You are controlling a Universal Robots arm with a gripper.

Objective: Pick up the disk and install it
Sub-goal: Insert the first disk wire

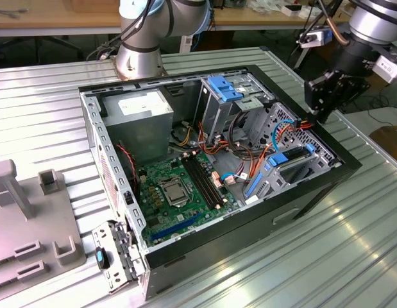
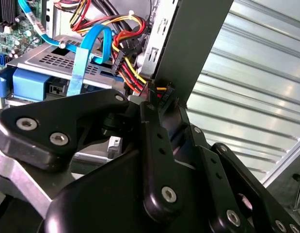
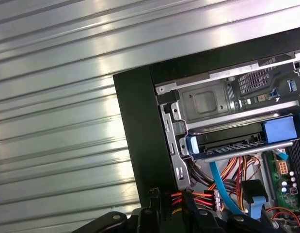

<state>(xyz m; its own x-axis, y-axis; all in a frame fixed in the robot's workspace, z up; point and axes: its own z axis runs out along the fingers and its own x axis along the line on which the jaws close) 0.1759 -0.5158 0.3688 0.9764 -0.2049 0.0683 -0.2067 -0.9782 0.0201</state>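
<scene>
The disk (image 1: 293,160), a dark flat drive in a bright blue carrier, lies inside the drive cage at the exterior view's right end of the open computer case (image 1: 185,253). The first wrist view has the disk (image 3: 232,141) seated in the metal cage with its blue tab beside the motherboard. In the second wrist view the disk's blue frame (image 2: 28,83) sits under a perforated metal plate. My gripper (image 1: 323,102) hangs above the case's far right wall, apart from the disk, with power cables between its fingers. Its black linkage is close up in the second wrist view, the gripper (image 2: 159,99) over the case wall.
Red, yellow and orange power cables (image 2: 128,63) and a blue flat cable (image 2: 84,53) run beside the cage. A blue bracket (image 1: 224,86) tops the far drive bay. The motherboard (image 1: 179,186) fills the case floor. A grey fixture (image 1: 31,218) stands at the exterior view's left on the ribbed metal table (image 1: 352,244).
</scene>
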